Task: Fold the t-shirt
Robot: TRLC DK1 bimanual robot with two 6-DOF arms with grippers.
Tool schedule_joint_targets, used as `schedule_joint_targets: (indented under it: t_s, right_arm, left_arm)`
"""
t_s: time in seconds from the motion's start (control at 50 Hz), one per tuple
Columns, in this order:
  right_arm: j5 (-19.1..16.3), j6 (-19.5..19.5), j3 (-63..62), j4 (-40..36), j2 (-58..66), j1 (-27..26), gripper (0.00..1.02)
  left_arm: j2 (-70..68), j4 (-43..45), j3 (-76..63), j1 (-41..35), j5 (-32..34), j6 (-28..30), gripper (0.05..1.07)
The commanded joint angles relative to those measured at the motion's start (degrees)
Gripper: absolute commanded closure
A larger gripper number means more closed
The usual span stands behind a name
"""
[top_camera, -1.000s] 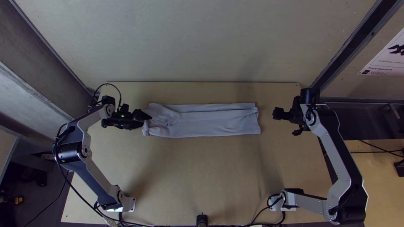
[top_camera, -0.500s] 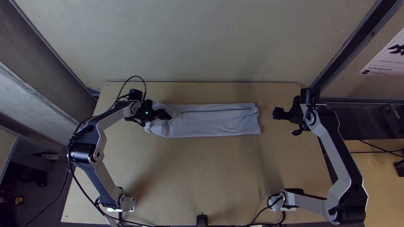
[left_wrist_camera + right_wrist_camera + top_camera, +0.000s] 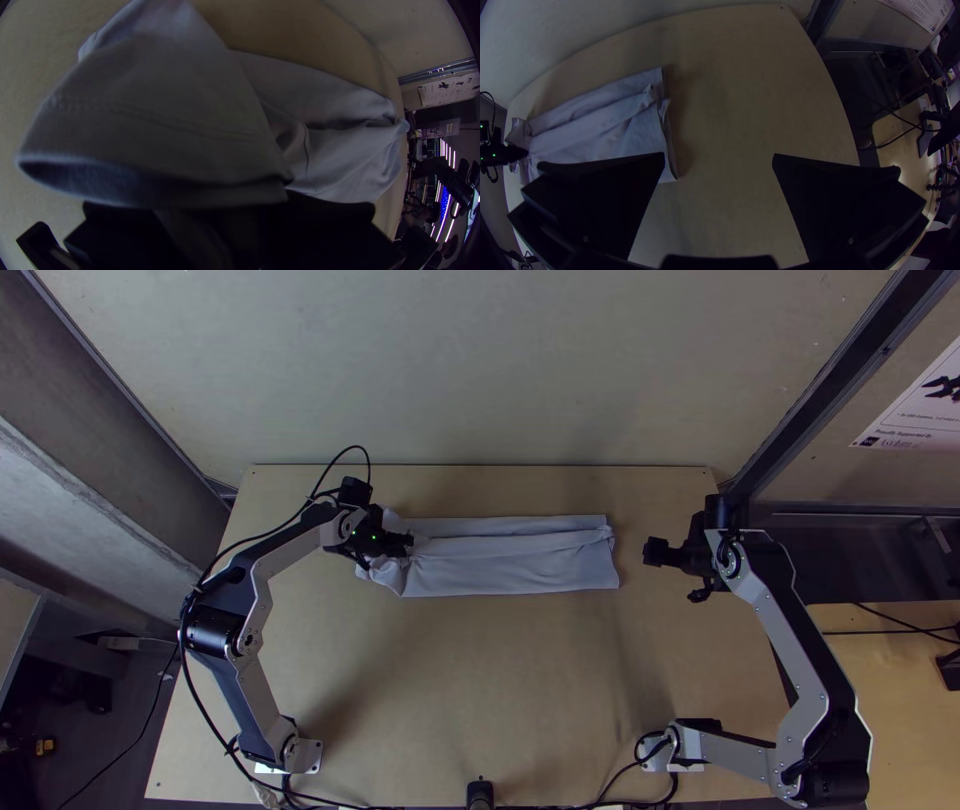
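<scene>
While t-shirt (image 3: 520, 565) lies on table (image 3: 480, 690) as long folded strip, running from 9 to 3 o'clock in top view, left gripper (image 3: 406, 543) clamps its bunched 9 o'clock end, fingers closed on cloth. Flap of same end drapes in front of those fingers in left wrist view. Right gripper (image 3: 652, 552) hangs near strip's 3 o'clock end, touching no cloth, fingers wide apart.
</scene>
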Motion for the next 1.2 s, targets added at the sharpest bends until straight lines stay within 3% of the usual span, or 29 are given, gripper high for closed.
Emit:
schedule_joint_targets:
  t_s: [0.0, 0.18, 0.4, 0.74, 0.96, 1.18]
  right_arm:
    - [0.29, 1.78, -1.52, 1.10, -1.94, 0.65, 0.04]
    - [0.29, 2.31, -1.70, 2.77, -2.03, 1.36, 0.04]
    - [0.29, 3.45, -3.37, 4.44, -1.94, 1.97, 0.04]
    - [0.29, 4.33, -5.65, 5.40, -2.38, 2.68, 0.04]
    - [0.38, 4.51, -5.56, 6.46, -2.38, 3.11, 0.04]
    - [0.29, 4.42, -5.30, 6.46, -2.64, 2.94, 0.04]
  left_arm:
    - [1.49, -4.47, 0.37, 1.11, -3.22, 0.00, 1.05]
    - [-0.62, -11.59, 4.41, 6.20, -7.62, 5.01, 1.04]
    - [-1.59, -18.01, 9.07, 15.87, -12.10, 15.11, 1.04]
    - [-1.67, -21.43, 18.65, 30.29, -19.66, 30.32, 1.04]
    - [-6.68, -23.89, 22.52, 27.91, -27.48, 35.86, 1.04]
    - [-13.10, -25.56, 20.85, 17.19, -37.24, 37.44, 1.05]
